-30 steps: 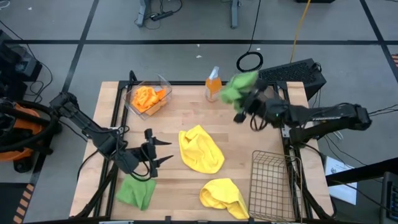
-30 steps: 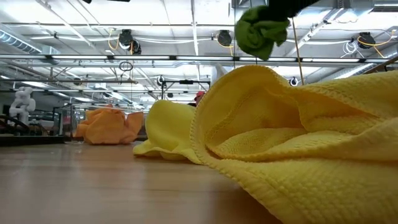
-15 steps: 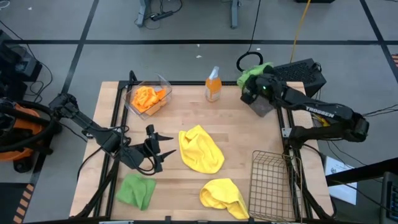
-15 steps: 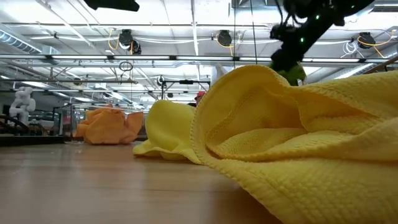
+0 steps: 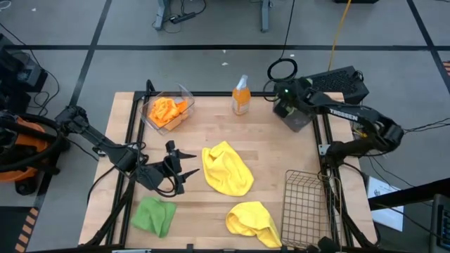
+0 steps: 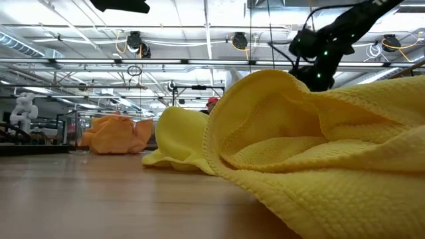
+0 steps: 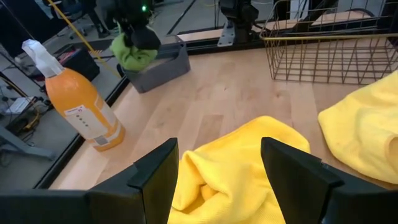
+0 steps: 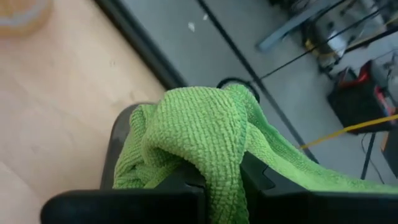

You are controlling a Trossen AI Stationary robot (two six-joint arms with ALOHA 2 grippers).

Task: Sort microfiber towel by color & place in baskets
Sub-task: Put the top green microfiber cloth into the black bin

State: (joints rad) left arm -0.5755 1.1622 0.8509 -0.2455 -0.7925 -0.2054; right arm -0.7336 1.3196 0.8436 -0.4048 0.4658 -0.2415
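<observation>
My right gripper [image 5: 287,105] is at the far right corner over the dark smoky basket [image 5: 301,119], shut on a bright green towel [image 8: 199,130]. In the left wrist view that towel [image 7: 132,53] hangs down to the basket's rim [image 7: 158,65]. My left gripper [image 5: 188,165] is open and high over the table, just left of a yellow towel [image 5: 226,169]; its fingers stand before that towel [image 7: 242,155]. A second yellow towel [image 5: 253,219] and a second green towel [image 5: 155,214] lie on the near part of the table. Orange towels [image 5: 167,110] lie in the clear basket. My right gripper pinches a bunched fold of the green towel [image 8: 214,155] between its two fingers [image 8: 180,180], coming from above and pointing down. The towel bulges out ahead of the fingers and hangs below them into the dark basket's [image 8: 121,134] mouth; whether it touches the basket's floor is hidden.
An orange spray bottle [image 5: 241,95] stands at the far edge between the clear and dark baskets. The brown wire mesh basket [image 5: 307,204] sits at the near right. In the low view a yellow towel [image 6: 319,153] fills the foreground. Bare wood lies mid-table, right of the yellow towel.
My right gripper carried the green towel from above the far middle of the table toward the far right corner and lowered it to the dark basket, staying shut. My left gripper shifted slightly away from the near green towel toward the yellow one.
</observation>
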